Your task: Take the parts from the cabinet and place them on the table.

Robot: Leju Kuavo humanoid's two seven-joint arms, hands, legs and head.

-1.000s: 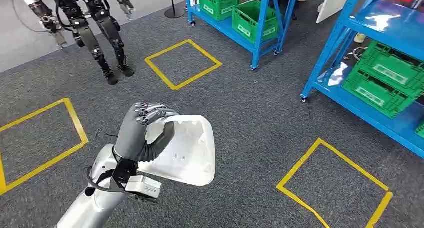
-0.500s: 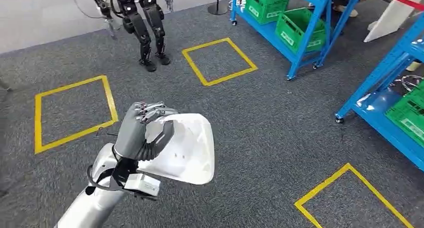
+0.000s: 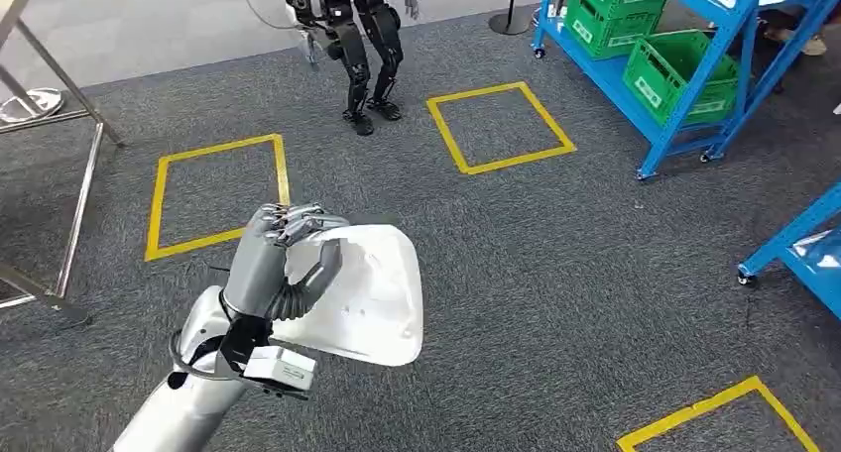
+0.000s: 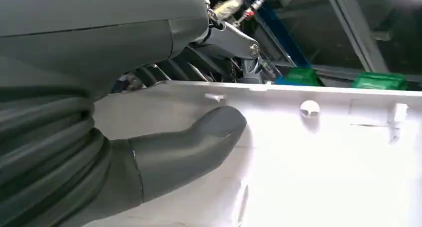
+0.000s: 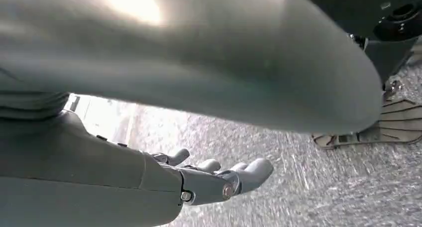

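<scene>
My left hand (image 3: 279, 257) grips a white moulded plastic part (image 3: 373, 295) and holds it up in front of me above the grey carpet. Fingers curl over the part's upper edge and the thumb (image 3: 319, 272) presses on its face. In the left wrist view the thumb (image 4: 191, 146) lies across the part's white inner surface (image 4: 328, 162), and the fingers wrap its rim. My right hand (image 5: 215, 179) hangs low over the carpet with its fingers loosely apart and nothing in them. A metal-legged table (image 3: 45, 115) stands at the far left.
Blue shelving (image 3: 739, 51) with green crates (image 3: 679, 70) stands at the right, and another blue rack foot (image 3: 783, 254) lies nearer. A second humanoid robot (image 3: 359, 36) stands ahead. Yellow tape squares (image 3: 213, 194) mark the carpet.
The whole view has swung left: the shelves slid to the right and the table came into view. That is camera motion. My left hand keeps the same hold on the white part.
</scene>
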